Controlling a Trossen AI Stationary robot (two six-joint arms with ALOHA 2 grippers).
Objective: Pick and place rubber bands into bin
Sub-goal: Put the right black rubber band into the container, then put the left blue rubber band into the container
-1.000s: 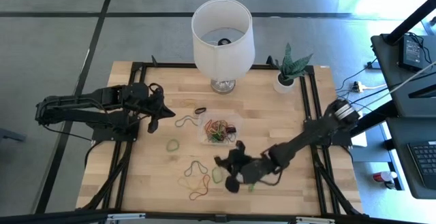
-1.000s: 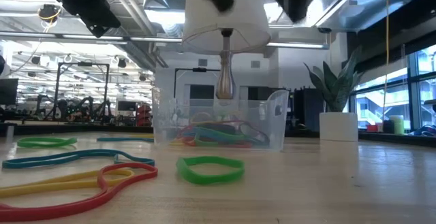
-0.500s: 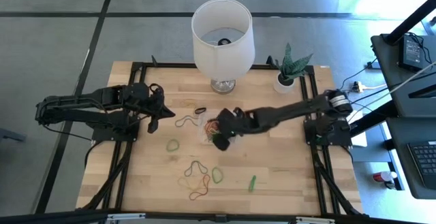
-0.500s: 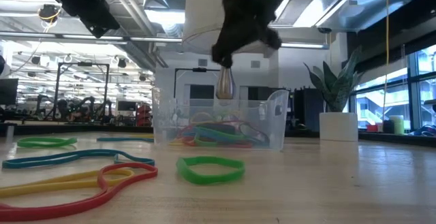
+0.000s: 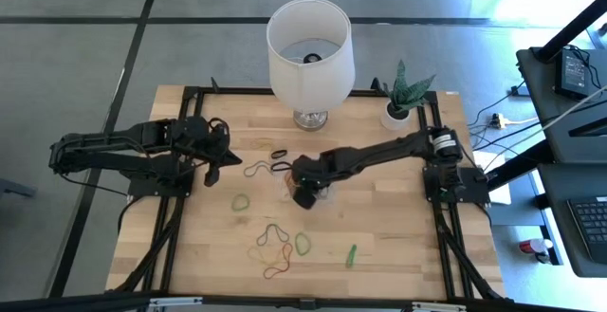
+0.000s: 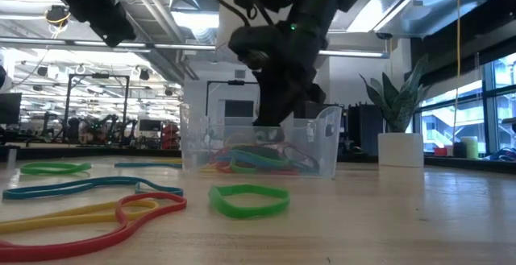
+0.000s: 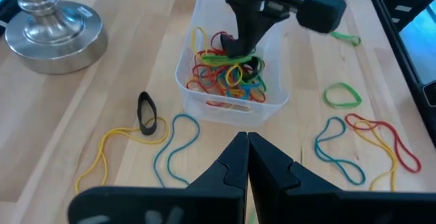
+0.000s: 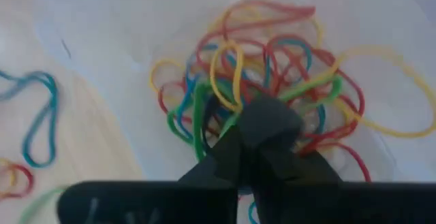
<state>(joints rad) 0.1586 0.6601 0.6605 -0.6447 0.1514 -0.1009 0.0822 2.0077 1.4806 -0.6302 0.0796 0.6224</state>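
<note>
Right gripper now down inside the bin, swung over from the table's near edge. Fingers nearly together just above the rubber bands; holding one or not, cannot tell. Probably dropping it off. Left gripper waiting, pinched together.

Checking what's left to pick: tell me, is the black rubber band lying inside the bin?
No, the black rubber band lies on the table beside the bin.

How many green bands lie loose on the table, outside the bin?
3 green bands: one left of the bin, one by the front tangle, one alone at front right. None seem hidden.
</note>
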